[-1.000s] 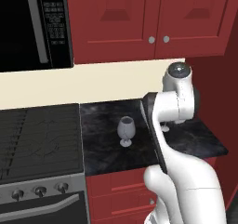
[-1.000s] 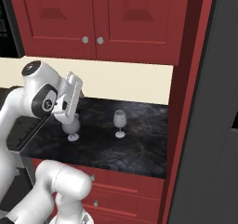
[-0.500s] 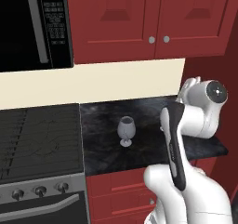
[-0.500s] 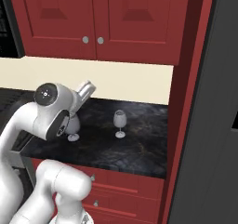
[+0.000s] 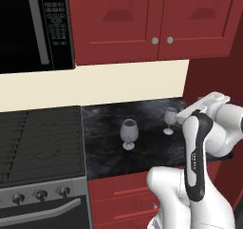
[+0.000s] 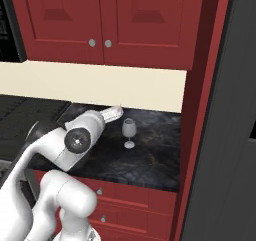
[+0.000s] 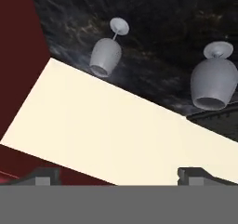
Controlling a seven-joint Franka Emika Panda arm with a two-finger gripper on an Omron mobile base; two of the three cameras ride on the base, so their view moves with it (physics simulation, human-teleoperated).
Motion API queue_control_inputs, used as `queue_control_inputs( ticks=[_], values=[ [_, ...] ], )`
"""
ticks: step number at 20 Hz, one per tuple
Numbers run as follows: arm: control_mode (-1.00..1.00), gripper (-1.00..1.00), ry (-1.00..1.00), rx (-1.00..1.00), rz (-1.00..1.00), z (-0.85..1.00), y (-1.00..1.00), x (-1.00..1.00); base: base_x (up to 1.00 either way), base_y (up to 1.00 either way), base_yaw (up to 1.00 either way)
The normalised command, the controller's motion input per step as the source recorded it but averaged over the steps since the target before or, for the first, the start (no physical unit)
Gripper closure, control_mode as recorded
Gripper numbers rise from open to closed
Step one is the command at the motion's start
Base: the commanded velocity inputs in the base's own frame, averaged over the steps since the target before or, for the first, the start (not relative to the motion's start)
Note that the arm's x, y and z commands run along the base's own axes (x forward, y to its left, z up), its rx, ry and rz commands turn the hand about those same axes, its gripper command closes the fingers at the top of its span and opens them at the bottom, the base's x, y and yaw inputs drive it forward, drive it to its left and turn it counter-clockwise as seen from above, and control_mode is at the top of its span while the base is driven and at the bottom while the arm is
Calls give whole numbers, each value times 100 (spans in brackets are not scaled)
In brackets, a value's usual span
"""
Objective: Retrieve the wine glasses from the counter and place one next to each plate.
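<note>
Black marbled counter [image 5: 142,142] under dark red upper cabinets [image 5: 156,21], with a cream backsplash [image 5: 95,85] between; two grey translucent stemmed glasses upright on the stone, well apart from each other; nearer glass [image 5: 128,133] at about 9 o'clock from the farther glass [image 5: 170,120] in the left base view, close to the stove [image 5: 40,145]; farther glass alone in the right base view [image 6: 129,132], just at 4 o'clock from the gripper [image 6: 116,112]. Gripper raised above the counter, short of both glasses, touching neither; fingertips [image 7: 44,176] spread wide at the bottom of the hand view, nothing between them. Hand view rolled upside down: farther glass [image 7: 107,51] at 11 o'clock, nearer glass [image 7: 213,81] at 2 o'clock, both with feet toward the top, backsplash across the middle. Black microwave [image 5: 33,26] at 10 o'clock in the left base view, above the stove; tall dark red panel [image 6: 200,110] at 3 o'clock of the counter.
</note>
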Motion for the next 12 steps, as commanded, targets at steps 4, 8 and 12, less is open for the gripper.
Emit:
queue_control_inputs(
  ticks=[4,8,12],
  values=[
    [-100,-100,-4,40,4,-15,-52,0,0,0,0],
    [-100,-100,3,28,8,-33,-45,10,0,0,0],
    [-100,-100,9,20,2,-46,-26,14,0,0,0]
  ],
)
